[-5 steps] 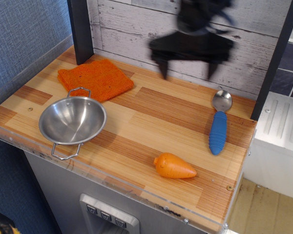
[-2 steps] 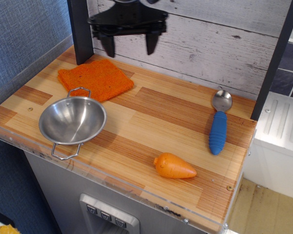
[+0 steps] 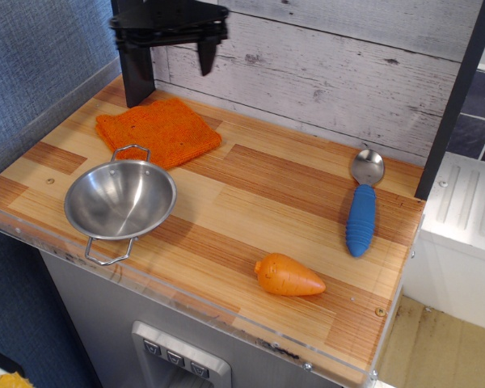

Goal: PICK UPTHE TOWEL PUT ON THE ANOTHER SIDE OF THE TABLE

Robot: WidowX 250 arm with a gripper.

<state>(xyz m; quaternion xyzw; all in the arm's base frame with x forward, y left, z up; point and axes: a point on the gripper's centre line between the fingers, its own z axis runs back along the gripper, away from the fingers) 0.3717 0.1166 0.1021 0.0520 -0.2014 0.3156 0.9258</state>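
Note:
The orange knitted towel [image 3: 158, 129] lies flat at the back left of the striped wooden table [image 3: 267, 198]. My black gripper [image 3: 174, 63] hangs in the air above the towel's far edge, close to the back wall. Its jaws stand apart and hold nothing. The right fingertip [image 3: 206, 61] shows clearly; the left one blends into the dark post behind it.
A steel bowl [image 3: 120, 199] sits just in front of the towel, touching its near edge. A plastic carrot [image 3: 288, 276] lies near the front edge. A blue-handled spoon [image 3: 362, 206] lies at the right. A dark post [image 3: 133, 77] stands at the back left corner.
My gripper has swept left along the back wall, from above the table's right half to above the towel. Nothing on the table has moved.

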